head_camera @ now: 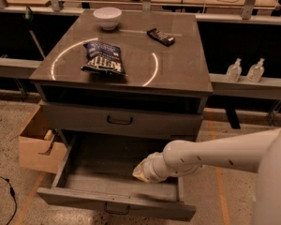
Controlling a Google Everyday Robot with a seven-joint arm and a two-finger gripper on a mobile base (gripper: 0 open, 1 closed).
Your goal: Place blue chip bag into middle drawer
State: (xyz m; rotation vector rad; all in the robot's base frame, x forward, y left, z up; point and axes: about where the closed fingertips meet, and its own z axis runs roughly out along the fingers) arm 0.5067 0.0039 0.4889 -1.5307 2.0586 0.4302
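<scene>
The blue chip bag (103, 58) lies flat on the cabinet top, left of centre, inside a bright ring of light. The middle drawer (84, 198) is pulled out wide open below the closed top drawer (119, 121). My white arm reaches in from the right, and my gripper (140, 172) is down inside the open drawer near its right side, well below and away from the bag. Nothing shows in the gripper. The lowest drawer is hidden under the open one.
A white bowl (107, 17) and a small black bar packet (160, 36) sit at the back of the cabinet top. A cardboard box (36, 144) stands on the floor by the drawer's left. Two clear bottles (244, 71) stand on a ledge to the right.
</scene>
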